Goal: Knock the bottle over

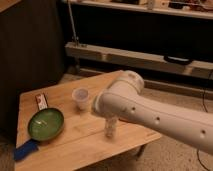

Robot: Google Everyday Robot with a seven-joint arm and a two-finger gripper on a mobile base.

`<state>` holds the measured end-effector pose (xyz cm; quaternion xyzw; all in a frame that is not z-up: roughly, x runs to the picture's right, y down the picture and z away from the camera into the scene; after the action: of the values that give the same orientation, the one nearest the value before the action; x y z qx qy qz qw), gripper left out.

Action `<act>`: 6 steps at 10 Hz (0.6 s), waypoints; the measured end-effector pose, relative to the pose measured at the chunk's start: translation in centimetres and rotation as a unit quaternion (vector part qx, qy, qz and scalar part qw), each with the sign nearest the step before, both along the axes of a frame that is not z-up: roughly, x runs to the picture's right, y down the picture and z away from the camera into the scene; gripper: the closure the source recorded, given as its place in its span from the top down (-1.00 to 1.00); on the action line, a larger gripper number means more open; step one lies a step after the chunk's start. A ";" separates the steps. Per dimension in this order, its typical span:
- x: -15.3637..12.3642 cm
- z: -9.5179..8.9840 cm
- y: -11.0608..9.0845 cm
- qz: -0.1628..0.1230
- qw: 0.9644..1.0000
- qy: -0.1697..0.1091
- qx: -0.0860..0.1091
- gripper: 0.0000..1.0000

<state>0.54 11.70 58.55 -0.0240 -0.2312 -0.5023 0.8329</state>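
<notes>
The bottle [110, 129] is small, slim and white. It stands upright on the wooden table [75, 145], right of the middle. Its top is covered by my white arm [150, 115], which crosses the view from the right and ends in a rounded joint [127, 82] just above the bottle. My gripper does not show in the camera view; it is hidden behind the arm or out of the frame.
A translucent white cup [80, 97] stands left of the bottle. A green plate [46, 123] lies at the table's left, with a blue object [25, 149] at the front left corner and a small snack bar [41, 102] behind it. Dark shelving stands behind the table.
</notes>
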 end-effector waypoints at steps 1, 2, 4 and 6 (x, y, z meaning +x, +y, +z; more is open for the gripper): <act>2.0 -0.4 1.5 0.026 1.000 0.007 0.000 -1.00; 3.7 -0.6 2.8 0.049 0.999 0.014 0.000 -1.00; 7.1 -0.4 6.5 0.122 0.992 0.025 0.008 -1.00; 8.7 0.0 8.1 0.153 0.988 0.007 0.036 -1.00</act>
<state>9.23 19.83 58.54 0.0379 -0.2083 -0.3764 0.9020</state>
